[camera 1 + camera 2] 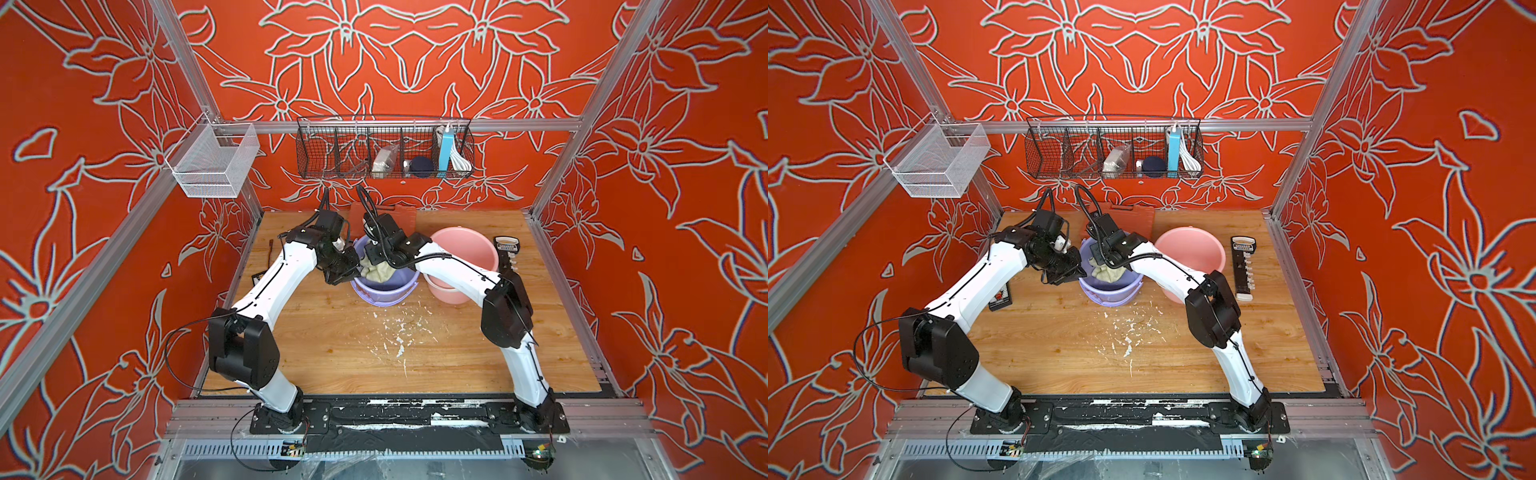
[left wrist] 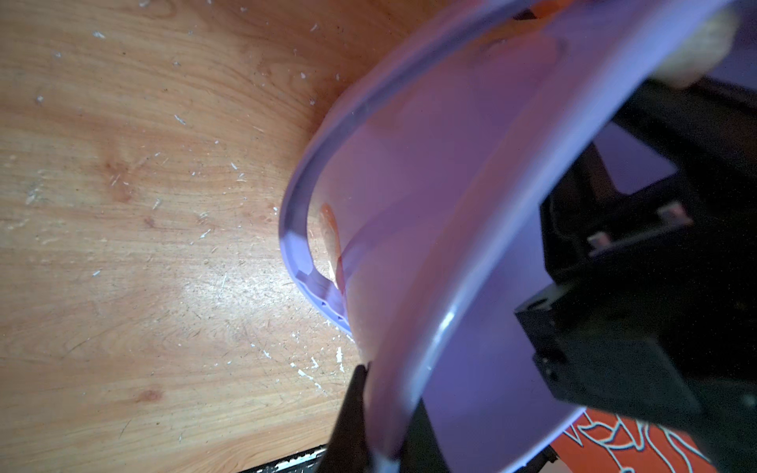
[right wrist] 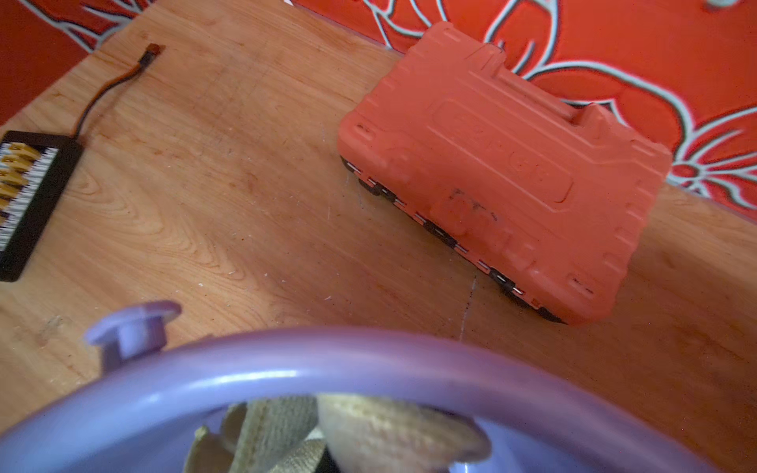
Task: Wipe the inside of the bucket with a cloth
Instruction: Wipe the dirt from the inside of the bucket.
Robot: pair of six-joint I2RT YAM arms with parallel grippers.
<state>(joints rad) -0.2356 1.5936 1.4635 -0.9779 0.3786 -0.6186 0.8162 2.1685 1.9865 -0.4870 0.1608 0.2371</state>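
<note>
A pink bucket (image 1: pixel 478 253) stands just right of the purple bucket (image 1: pixel 384 291), and the right arm (image 1: pixel 453 270) crosses over the pink bucket's near-left rim. A red tool case (image 3: pixel 504 172) lies just behind the purple bucket, by the far wall. A socket rail (image 1: pixel 1241 266) lies further right and a black connector board (image 3: pixel 28 196) lies to the left. White flecks (image 1: pixel 399 332) scatter the tabletop (image 1: pixel 332 365) nearer the camera. The left jaws are clamped on the purple bucket's left rim, with one finger (image 2: pixel 354 405) outside the wall. The cloth (image 1: pixel 376 272) sits bunched inside the purple bucket. The right jaws reach down into it and are closed on its top, their tips buried in the folds.
</note>
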